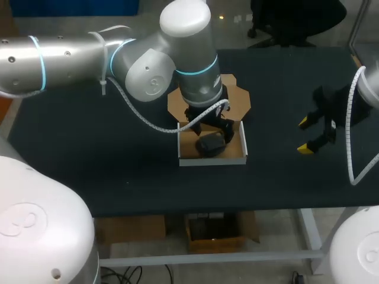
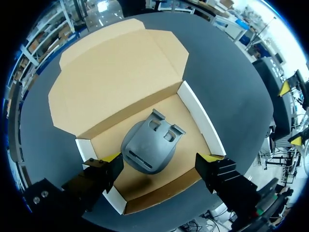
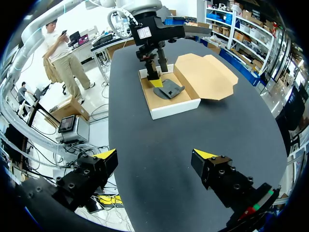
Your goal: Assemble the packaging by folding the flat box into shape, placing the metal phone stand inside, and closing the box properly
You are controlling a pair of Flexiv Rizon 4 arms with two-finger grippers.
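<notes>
Stand (image 2: 149,147) in box (image 2: 202,118), left arm (image 1: 195,71) half-covering both overhead — left jaws apart

Broad rectangular surface (image 1: 77,160) covered in dark matte black material, flat and smooth, filling most of all three views, evenly lit from above, only soft faint shadows on it, near edge straight

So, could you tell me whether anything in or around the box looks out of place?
Nothing damaged or spilled; the phone stand lies inside the box, only turned slightly askew to its walls.
</notes>
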